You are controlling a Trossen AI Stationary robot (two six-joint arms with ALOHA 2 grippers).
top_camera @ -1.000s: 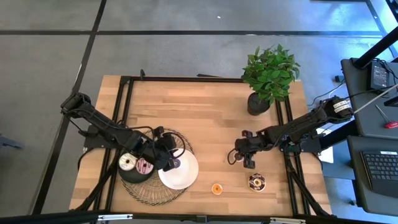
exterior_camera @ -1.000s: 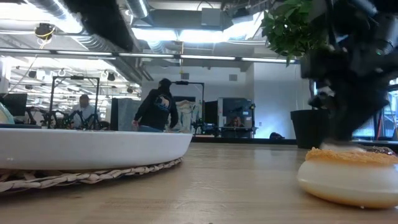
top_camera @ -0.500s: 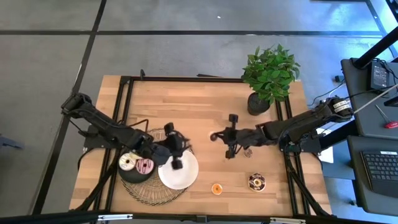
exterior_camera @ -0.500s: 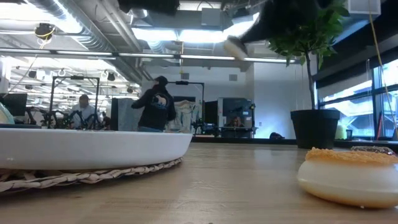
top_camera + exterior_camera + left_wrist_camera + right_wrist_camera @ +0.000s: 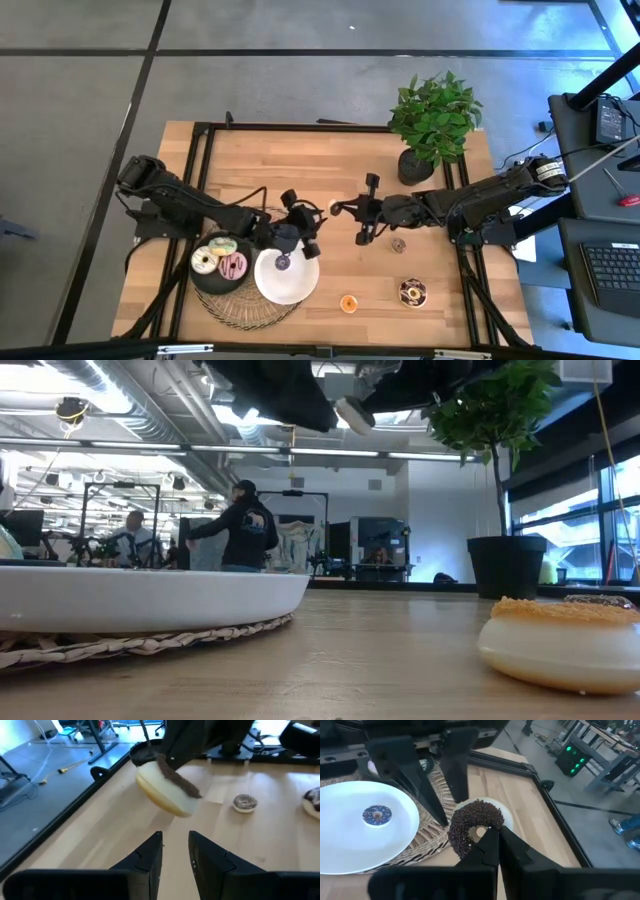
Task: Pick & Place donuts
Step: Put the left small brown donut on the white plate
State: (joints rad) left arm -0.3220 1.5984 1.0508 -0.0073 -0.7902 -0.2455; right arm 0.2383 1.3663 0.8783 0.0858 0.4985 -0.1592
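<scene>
My right gripper is shut on a cream donut with brown sprinkled icing, held in the air over the table's middle. My left gripper is open, level with that donut and just left of it, its fingers standing behind it without touching. A purple donut lies on the white plate. White, pink and green donuts lie on the black plate. An orange donut, a dark sprinkled one and a small brown one lie on the table. My right gripper holds the brown sprinkled donut by its rim beside the hole, coming from the table's right side. The fingers cover the place of contact. The donut is lifted clear and hangs tilted, with its icing turned to one side.
Both plates rest on a round wicker mat at the table's near left. A potted plant stands at the far right. Bare wood lies between the mat and the loose donuts. In the low view the orange donut sits close, and people move in the room behind.
My right gripper has risen from low over the table's right part and moved left toward the middle, carrying the donut. My left gripper has moved from over the white plate toward the right and far side, up to that donut. The purple donut stays on the white plate.
</scene>
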